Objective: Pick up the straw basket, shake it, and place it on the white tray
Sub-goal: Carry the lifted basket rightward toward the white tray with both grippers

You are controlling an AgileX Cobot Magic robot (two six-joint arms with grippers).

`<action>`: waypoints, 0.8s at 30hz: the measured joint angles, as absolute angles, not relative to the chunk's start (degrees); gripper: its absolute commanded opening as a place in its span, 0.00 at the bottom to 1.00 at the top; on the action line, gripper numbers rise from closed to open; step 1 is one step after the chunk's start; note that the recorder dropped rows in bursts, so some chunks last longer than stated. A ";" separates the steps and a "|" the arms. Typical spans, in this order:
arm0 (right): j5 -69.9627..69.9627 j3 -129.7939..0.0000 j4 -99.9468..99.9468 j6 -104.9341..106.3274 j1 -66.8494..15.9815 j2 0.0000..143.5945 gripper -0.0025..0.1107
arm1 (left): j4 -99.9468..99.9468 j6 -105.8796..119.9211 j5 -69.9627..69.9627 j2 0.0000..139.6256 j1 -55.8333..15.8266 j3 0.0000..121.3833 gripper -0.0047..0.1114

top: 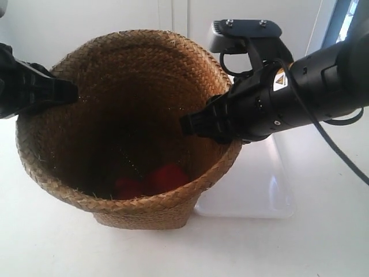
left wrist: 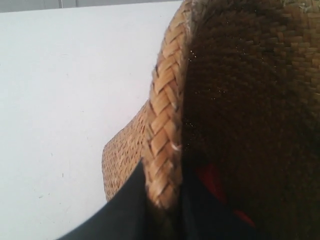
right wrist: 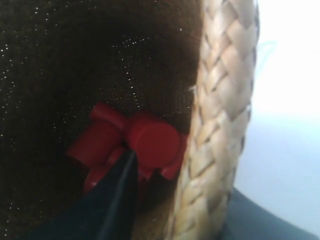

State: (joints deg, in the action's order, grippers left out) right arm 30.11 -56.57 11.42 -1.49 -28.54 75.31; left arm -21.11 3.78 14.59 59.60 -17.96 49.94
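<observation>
The straw basket [top: 132,115] fills the middle of the exterior view, its mouth tipped toward the camera. I cannot tell whether its base touches the table. The arm at the exterior view's left has its gripper [top: 68,92] on the left rim. The arm at the exterior view's right has its gripper [top: 199,124] on the right rim. In the left wrist view my left gripper [left wrist: 165,175] is shut on the braided rim [left wrist: 162,120], one finger outside and one inside. My right gripper [right wrist: 195,192] pinches the rim [right wrist: 220,110] the same way. The white tray [top: 253,190] lies behind the basket, partly hidden.
Several red plastic pieces [top: 153,180] lie in the basket's bottom, and the right wrist view shows them up close [right wrist: 150,140]. The white tabletop [top: 323,242] spreads around the basket. A white wall [top: 173,17] stands behind. A black cable [top: 334,144] hangs from the right-side arm.
</observation>
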 measured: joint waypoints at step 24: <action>30.10 -57.52 12.15 -3.45 -28.98 69.79 0.02 | -18.40 5.09 20.72 56.19 -17.41 52.18 0.04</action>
State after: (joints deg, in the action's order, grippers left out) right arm 30.10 -57.52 12.15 -3.45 -28.98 69.79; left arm -18.40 5.09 20.72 56.19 -17.41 52.18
